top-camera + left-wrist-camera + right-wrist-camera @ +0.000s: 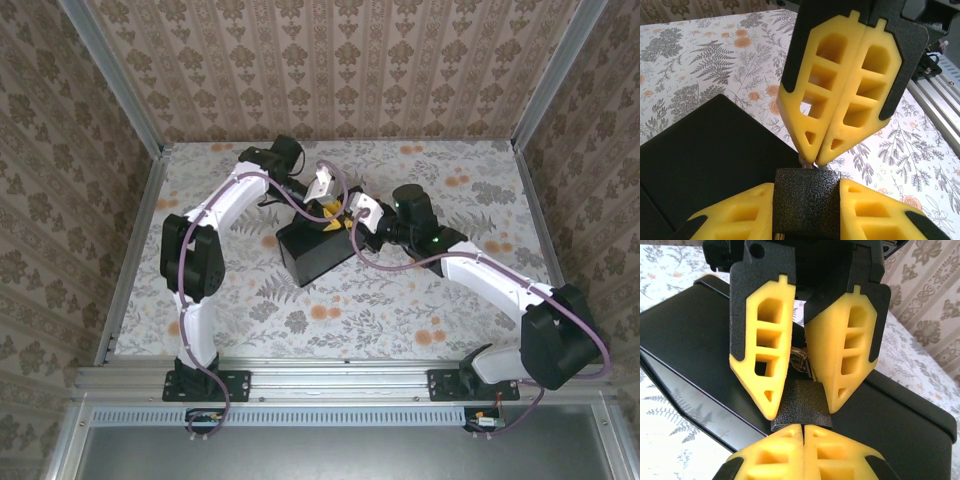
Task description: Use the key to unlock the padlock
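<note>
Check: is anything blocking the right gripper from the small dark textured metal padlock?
Nothing visible does. The right gripper, shut, meets the padlock end-on; just a grey metal sliver, possibly the key, shows between. The left gripper clamps its sides.

The table (400, 300), covered edge to edge in a pale floral-and-fern print, carries one item directly on it: a black box (312, 255) lying flat near the centre.
</note>
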Robot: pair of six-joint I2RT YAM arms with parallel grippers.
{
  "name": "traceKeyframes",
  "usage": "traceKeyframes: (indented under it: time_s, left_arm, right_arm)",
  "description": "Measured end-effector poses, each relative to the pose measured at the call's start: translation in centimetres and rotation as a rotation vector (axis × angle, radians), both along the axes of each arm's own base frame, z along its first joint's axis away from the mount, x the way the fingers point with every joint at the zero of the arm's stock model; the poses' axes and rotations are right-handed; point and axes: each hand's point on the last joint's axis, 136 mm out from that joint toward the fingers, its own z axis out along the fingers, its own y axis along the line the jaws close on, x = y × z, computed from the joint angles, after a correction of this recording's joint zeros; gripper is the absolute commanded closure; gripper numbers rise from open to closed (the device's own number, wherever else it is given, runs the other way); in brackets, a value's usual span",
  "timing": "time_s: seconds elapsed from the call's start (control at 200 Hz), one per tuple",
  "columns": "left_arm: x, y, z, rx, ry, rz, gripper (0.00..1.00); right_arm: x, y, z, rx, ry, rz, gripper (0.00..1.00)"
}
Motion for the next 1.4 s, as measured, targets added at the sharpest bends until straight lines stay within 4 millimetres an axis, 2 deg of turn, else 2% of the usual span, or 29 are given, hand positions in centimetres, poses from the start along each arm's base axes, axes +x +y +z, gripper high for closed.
traceKeyframes:
  time_s: [0.21, 0.39, 0.42, 0.485, 0.515, 0.625, 0.875, 1.16, 1.4]
  left_arm:
    - [0.4, 0.4, 0.1, -0.006, 0.002, 0.011, 0.79]
    - [0.1, 0.4, 0.1, -0.013, 0.022, 0.006, 0.79]
    - [0.0, 0.4, 0.0, -0.011, 0.025, 0.006, 0.79]
    - [0.0, 0.5, 0.0, -0.009, 0.03, 0.007, 0.79]
    - [-0.1, 0.5, 0.1, -0.011, 0.034, 0.006, 0.79]
    - [-0.1, 0.5, 0.1, -0.013, 0.042, 0.007, 0.79]
    - [-0.2, 0.6, 0.2, -0.016, 0.049, 0.008, 0.79]
    - [-0.2, 0.6, 0.2, -0.016, 0.053, 0.007, 0.8]
    - [-0.2, 0.6, 0.2, -0.017, 0.053, 0.006, 0.8]
  right_arm:
    - [0.6, 0.4, 0.0, 0.077, 0.197, -0.022, 1.0]
    - [0.1, 0.3, -0.1, 0.142, 0.348, -0.043, 0.98]
    - [0.0, 0.4, -0.1, 0.146, 0.359, -0.042, 0.93]
    - [-0.1, 0.4, -0.1, 0.154, 0.373, -0.044, 0.75]
    - [-0.2, 0.3, -0.1, 0.153, 0.376, -0.044, 0.72]
    - [-0.6, 0.1, 0.3, 0.143, 0.352, -0.026, 0.67]
    - [-1.2, -0.8, 1.3, 0.112, 0.272, 0.001, 0.64]
    - [-1.5, -1.5, -0.3, 0.051, 0.185, 0.016, 0.64]
    - [-0.9, -0.7, 0.5, 0.007, 0.059, 0.015, 0.65]
